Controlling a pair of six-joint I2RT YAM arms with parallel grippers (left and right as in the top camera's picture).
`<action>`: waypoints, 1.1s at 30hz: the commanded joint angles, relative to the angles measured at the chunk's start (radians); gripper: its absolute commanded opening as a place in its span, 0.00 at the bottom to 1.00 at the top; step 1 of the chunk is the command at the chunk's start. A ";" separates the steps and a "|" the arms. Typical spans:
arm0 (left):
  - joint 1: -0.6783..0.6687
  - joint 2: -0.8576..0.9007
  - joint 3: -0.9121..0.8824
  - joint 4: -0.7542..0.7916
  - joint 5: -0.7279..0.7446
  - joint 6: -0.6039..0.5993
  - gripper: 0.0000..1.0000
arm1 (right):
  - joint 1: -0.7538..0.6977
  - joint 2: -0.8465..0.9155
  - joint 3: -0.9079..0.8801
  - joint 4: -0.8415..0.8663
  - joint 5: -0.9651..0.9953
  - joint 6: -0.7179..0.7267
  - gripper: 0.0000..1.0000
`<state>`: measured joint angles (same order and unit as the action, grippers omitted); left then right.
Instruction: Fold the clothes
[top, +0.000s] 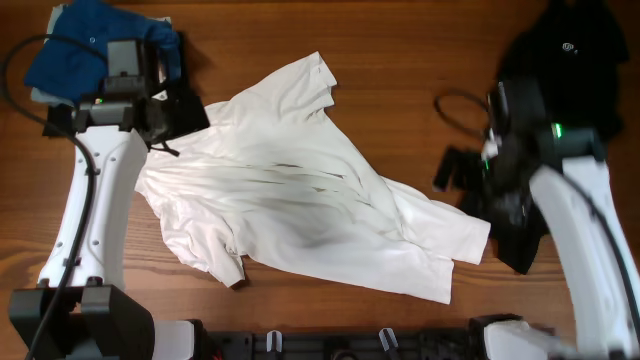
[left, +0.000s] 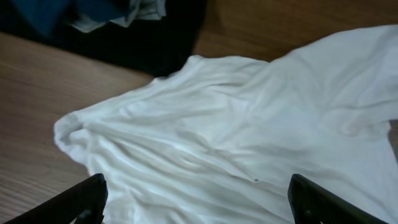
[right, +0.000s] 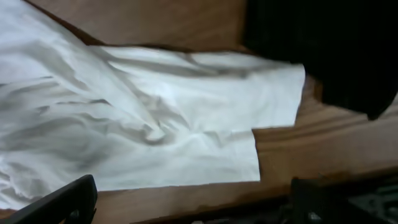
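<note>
The white shirt (top: 300, 190) lies diagonally between my arms. My left pincer (left: 196, 194) is open over its upper-left edge, and my right pincer (right: 193, 194) is open near its lower-right end.

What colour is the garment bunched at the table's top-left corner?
The garment is blue; the overhead view shows it best.

You are looking down on a wooden table (top: 400, 60) of warm reddish-brown, its grain running left to right across the whole overhead view. Soft, even light falls on it and throws only faint shadows. Along its bottom edge you see a black rail (top: 330, 345) with small pale fittings.
</note>
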<state>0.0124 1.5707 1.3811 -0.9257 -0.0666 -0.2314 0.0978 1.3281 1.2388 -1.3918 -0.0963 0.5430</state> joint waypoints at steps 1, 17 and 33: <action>-0.052 0.008 0.011 0.029 0.048 -0.021 0.93 | 0.006 -0.187 -0.225 0.019 -0.039 0.141 0.93; -0.179 0.101 0.011 0.127 0.048 -0.039 0.94 | 0.006 0.113 -0.514 0.382 0.124 0.403 0.61; -0.179 0.101 0.011 0.161 0.048 -0.039 0.95 | 0.006 0.143 -0.618 0.539 0.055 0.342 0.04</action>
<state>-0.1638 1.6646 1.3811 -0.7689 -0.0273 -0.2539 0.1020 1.4536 0.6586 -0.8242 -0.0254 0.9184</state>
